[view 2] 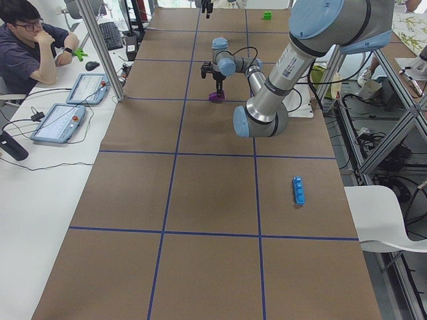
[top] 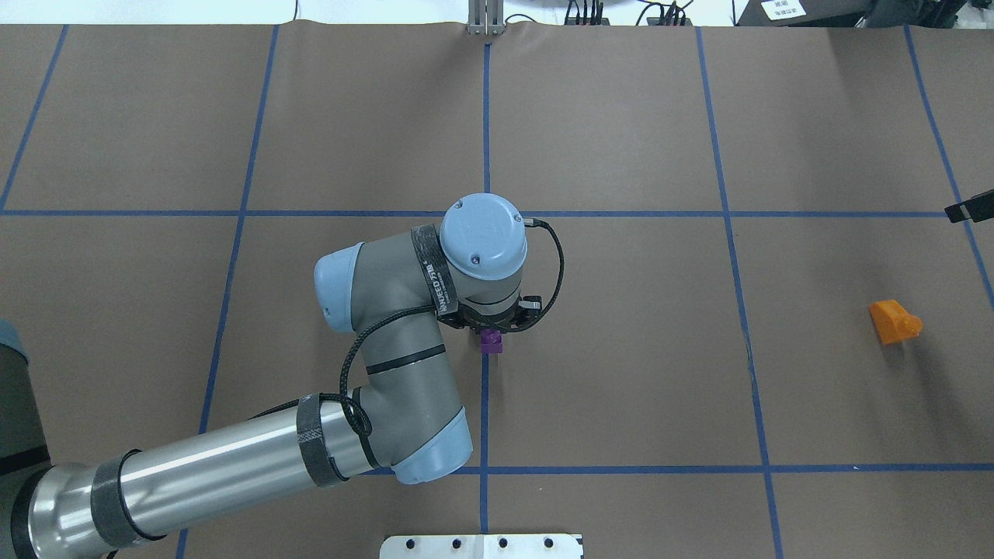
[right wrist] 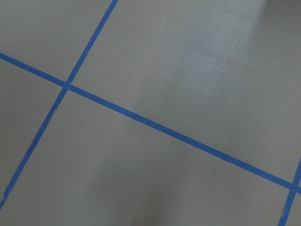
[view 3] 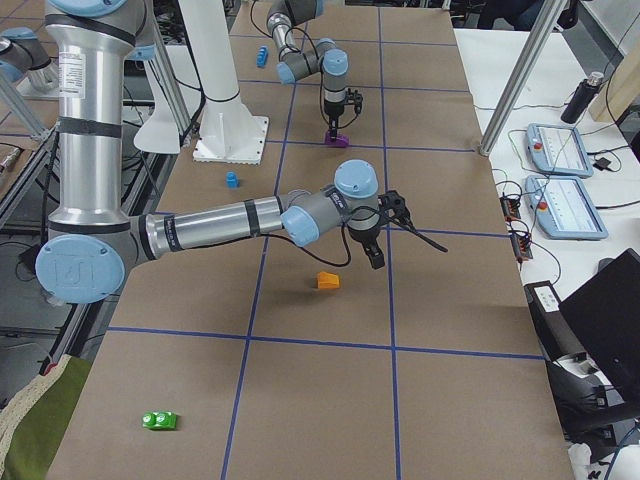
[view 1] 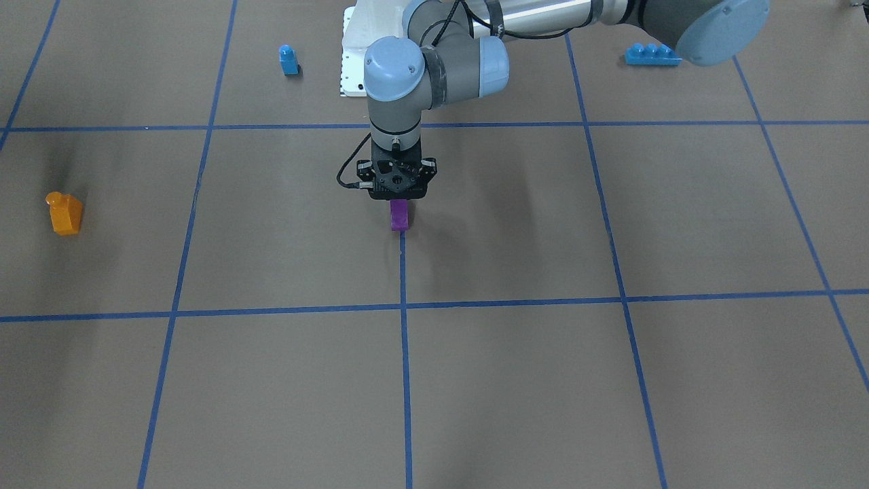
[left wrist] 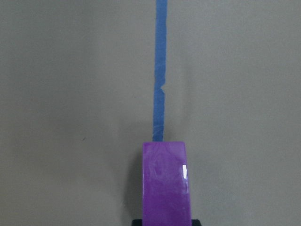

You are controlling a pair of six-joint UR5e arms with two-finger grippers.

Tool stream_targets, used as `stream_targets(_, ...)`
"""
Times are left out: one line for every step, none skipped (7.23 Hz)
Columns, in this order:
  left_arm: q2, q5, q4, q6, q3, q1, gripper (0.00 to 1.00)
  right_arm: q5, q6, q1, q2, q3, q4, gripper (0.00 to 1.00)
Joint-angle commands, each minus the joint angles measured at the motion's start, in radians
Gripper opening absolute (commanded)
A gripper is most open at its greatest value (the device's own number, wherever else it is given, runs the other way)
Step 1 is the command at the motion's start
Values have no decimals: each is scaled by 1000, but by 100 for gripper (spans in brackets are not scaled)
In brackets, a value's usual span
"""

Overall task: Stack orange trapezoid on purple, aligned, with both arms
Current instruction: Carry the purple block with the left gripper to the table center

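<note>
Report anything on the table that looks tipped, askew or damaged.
Nothing looks damaged. The orange trapezoid looks odd: in the overhead view its stud points sideways, so it may lie on its side, though perspective could explain that. The purple sits straight in the left gripper.

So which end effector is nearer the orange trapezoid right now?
Right. The right end effector hangs close beside the orange trapezoid, not touching; the left end effector is far off, on the purple block mid-table.

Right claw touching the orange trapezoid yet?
Apart. Exterior right view shows a clear gap between the right claw and the orange trapezoid.
</note>
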Motion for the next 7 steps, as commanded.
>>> stream_targets(-1, 7, -5, 7, 8, 0, 0, -1, 0, 0, 0, 0, 0, 100)
stream_targets(1, 10, -5, 11, 11, 2, 0, -2, 0, 0, 0, 0, 0, 100)
stream_targets(-1, 20, -5, 30, 14, 3, 0, -2, 0, 0, 0, 0, 2, 100)
stream_targets(-1, 22, -5, 30, 16, 8, 0, -2, 0, -2, 0, 0, 0, 100)
stream_targets(-1, 20, -5, 30, 16, 8, 0, -2, 0, -2, 0, 0, 0, 100)
stream_targets(-1, 20, -7, 30, 16, 8, 0, -2, 0, -2, 0, 0, 0, 100)
stream_targets(-1, 20, -7, 30, 16, 11, 15, -2, 0, -2, 0, 0, 0, 100)
